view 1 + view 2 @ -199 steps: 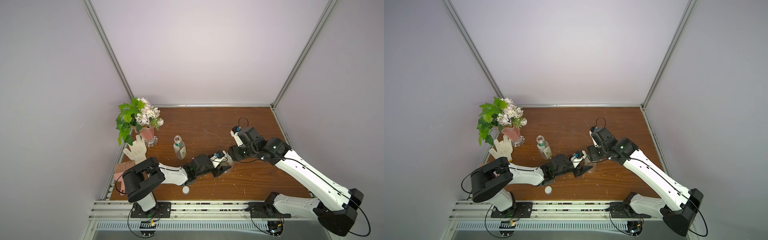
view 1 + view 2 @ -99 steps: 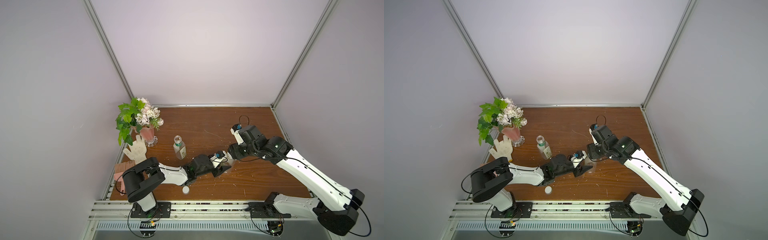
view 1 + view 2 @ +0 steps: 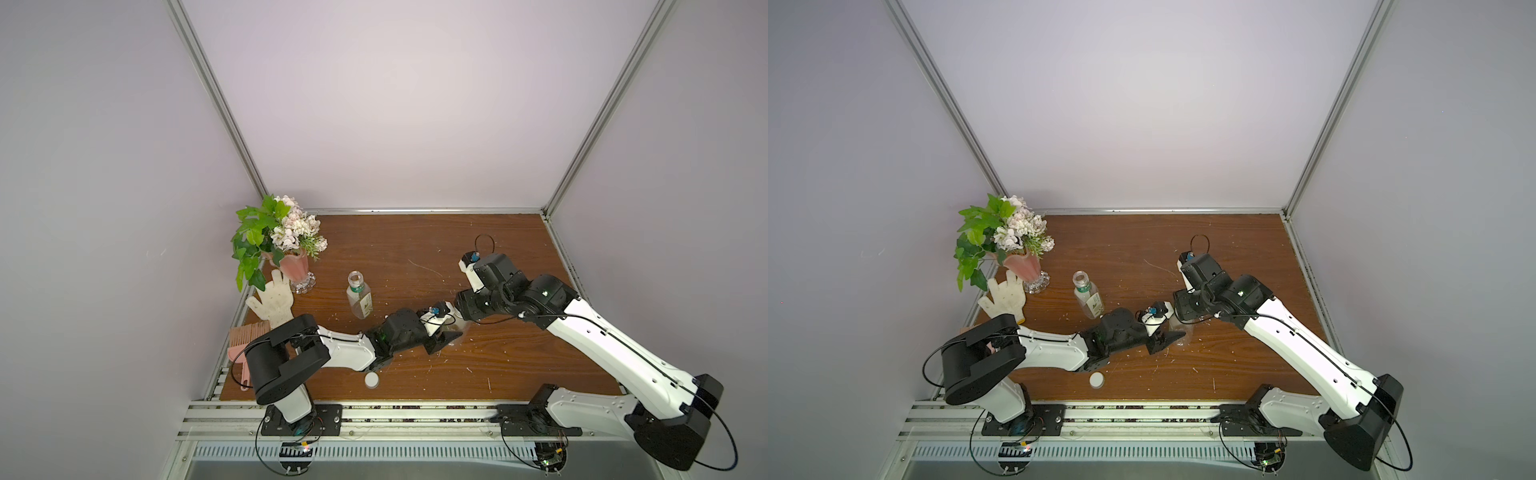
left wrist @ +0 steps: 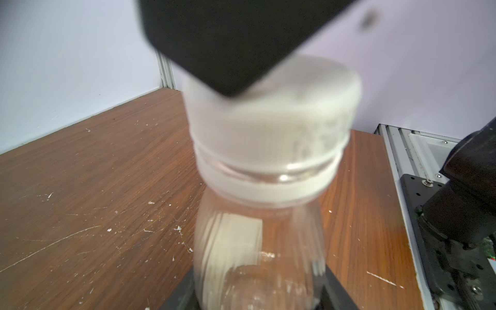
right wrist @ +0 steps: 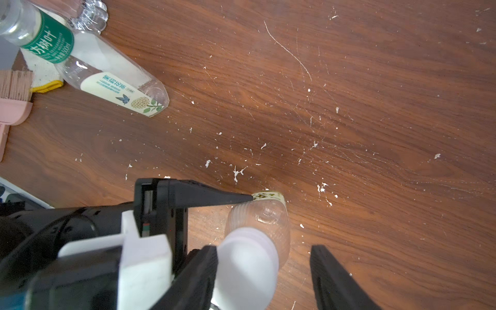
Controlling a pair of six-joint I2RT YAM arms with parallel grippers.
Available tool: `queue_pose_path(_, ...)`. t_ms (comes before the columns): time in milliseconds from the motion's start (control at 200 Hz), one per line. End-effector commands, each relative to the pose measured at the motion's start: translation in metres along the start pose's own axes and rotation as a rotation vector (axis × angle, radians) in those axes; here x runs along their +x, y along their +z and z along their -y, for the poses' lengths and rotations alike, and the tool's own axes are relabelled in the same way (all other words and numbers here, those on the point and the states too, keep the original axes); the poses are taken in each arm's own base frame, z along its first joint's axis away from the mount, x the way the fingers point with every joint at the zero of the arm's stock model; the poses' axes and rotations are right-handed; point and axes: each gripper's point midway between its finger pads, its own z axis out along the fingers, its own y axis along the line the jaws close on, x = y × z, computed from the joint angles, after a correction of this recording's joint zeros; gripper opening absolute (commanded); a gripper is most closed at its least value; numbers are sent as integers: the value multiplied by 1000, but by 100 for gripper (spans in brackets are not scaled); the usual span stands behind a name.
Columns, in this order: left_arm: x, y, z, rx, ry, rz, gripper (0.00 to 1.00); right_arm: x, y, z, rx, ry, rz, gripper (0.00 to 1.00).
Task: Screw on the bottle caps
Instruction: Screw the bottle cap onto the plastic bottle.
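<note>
A plain clear bottle [image 3: 459, 330] [image 3: 1185, 334] stands upright at mid-table. My left gripper [image 4: 257, 300] is shut on the plain bottle's [image 4: 257, 255] body from the side. A white cap [image 4: 268, 112] sits on its neck. My right gripper [image 5: 264, 252] hangs over the cap [image 5: 247, 268], open: one finger touches the cap's side and the other stands apart from it. The green-white labelled bottle [image 3: 360, 299] [image 3: 1089, 300] [image 5: 107, 80] stands uncapped further left. In both top views a second white cap [image 3: 372, 380] [image 3: 1096, 380] lies flat near the front edge.
A pink vase of flowers [image 3: 296, 268] stands at the back left, with a white glove [image 3: 272, 300] and a pink brush [image 3: 243, 345] in front of it. The left arm lies low across the front of the table. White flecks litter the wood.
The right wrist has shifted slightly above the capped bottle. Both arms otherwise stay where they were.
</note>
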Motion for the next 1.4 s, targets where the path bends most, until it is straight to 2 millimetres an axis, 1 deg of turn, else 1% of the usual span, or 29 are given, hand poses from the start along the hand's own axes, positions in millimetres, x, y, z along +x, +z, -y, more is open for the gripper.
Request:
queue_pose_path(0, -8, 3, 5, 23, 13, 19, 54, -5, -10, -2, -17, -14, 10, 61)
queue_pose_path(90, -8, 3, 5, 22, 15, 18, 54, -9, -18, -3, -30, -18, 29, 62)
queue_pose_path(380, -5, -1, 5, 23, 22, 9, 53, -9, -32, -8, -73, -72, 51, 62)
queue_pose_path(550, -4, -7, 8, 35, 37, -6, 52, -7, -40, -2, -51, -133, 73, 64)
queue_pose_path(656, -2, -11, 8, 37, 43, -14, 52, -5, -43, -5, -81, -179, 93, 64)
queue_pose_path(756, -1, -15, 7, 41, 43, -17, 52, -5, -47, -10, -119, -224, 146, 64)
queue_pose_path(836, 3, -18, 6, 45, 38, -24, 52, -1, -49, -24, -210, -296, 194, 61)
queue_pose_path(876, 3, -19, 6, 48, 36, -24, 52, -1, -51, -27, -232, -307, 220, 61)
queue_pose_path(951, 5, -22, 7, 58, 33, -27, 52, 2, -47, -29, -245, -323, 223, 61)
queue_pose_path(1166, 11, -28, 7, 80, 28, -38, 52, 14, -29, -30, -241, -352, 120, 60)
queue_pose_path(1396, 12, -29, 7, 94, 23, -43, 52, 19, -24, -36, -271, -381, 87, 60)
